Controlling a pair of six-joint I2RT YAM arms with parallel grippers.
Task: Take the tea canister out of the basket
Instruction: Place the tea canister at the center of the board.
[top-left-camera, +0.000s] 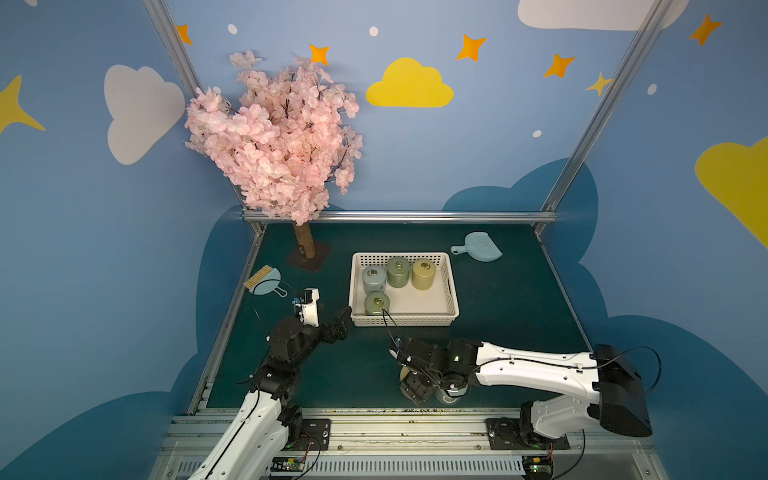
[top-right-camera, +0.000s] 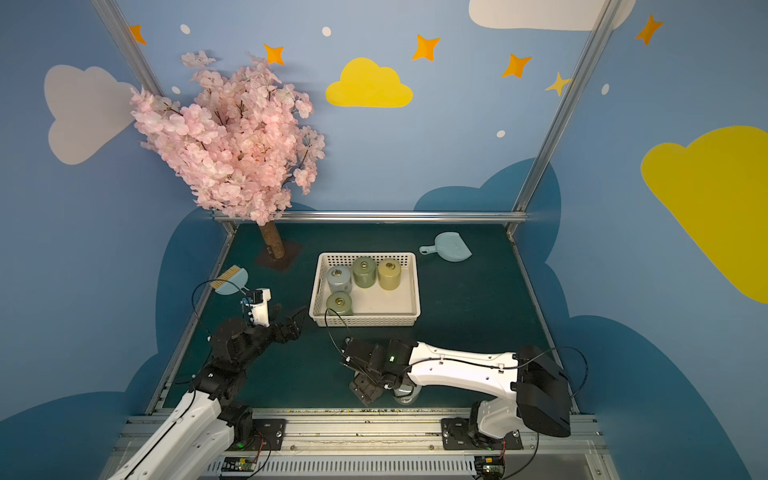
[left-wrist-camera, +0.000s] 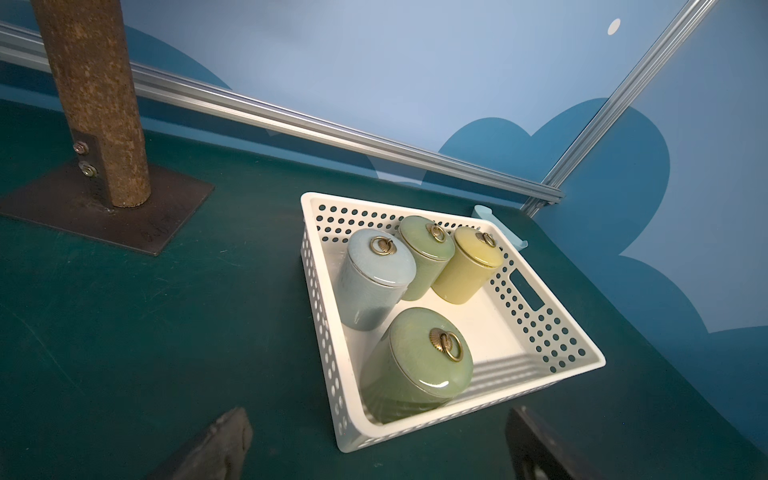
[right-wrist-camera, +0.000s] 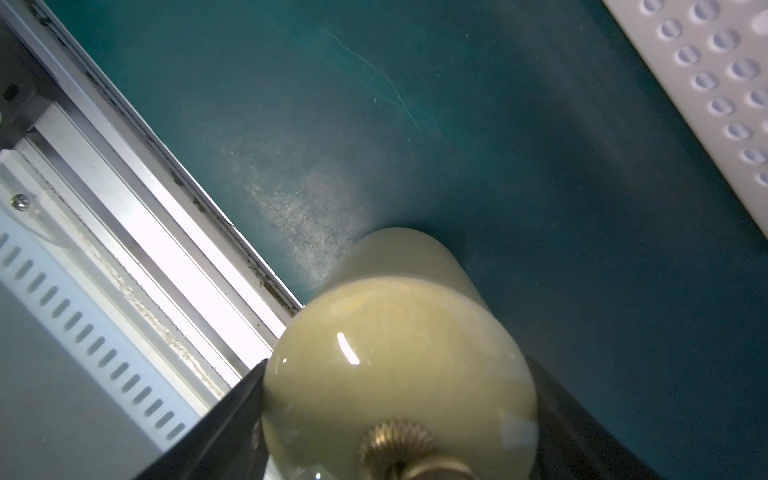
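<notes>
The white perforated basket (top-left-camera: 405, 320) (left-wrist-camera: 457, 409) holds several lidded tea canisters: a pale blue one (top-left-camera: 373, 279), two green ones (top-left-camera: 398, 271) (left-wrist-camera: 419, 365) and a yellow one (top-left-camera: 423, 273). My left gripper (top-left-camera: 341, 321) (left-wrist-camera: 378, 440) stands open just off the basket's near left corner, with nothing in it. My right gripper (top-left-camera: 409, 384) (right-wrist-camera: 399, 395) is shut on a cream tea canister (right-wrist-camera: 399, 357) with a brass ring knob. It holds the canister low by the table's front edge, outside the basket. Whether the canister rests on the mat I cannot tell.
A pale canister (top-left-camera: 451, 395) stands under my right wrist near the front rail (top-left-camera: 374, 415). A pink blossom tree's trunk (top-left-camera: 306, 245) rises back left. A blue dustpan (top-left-camera: 478, 247) lies back right of the basket, and a small brush (top-left-camera: 264, 280) lies at the left edge.
</notes>
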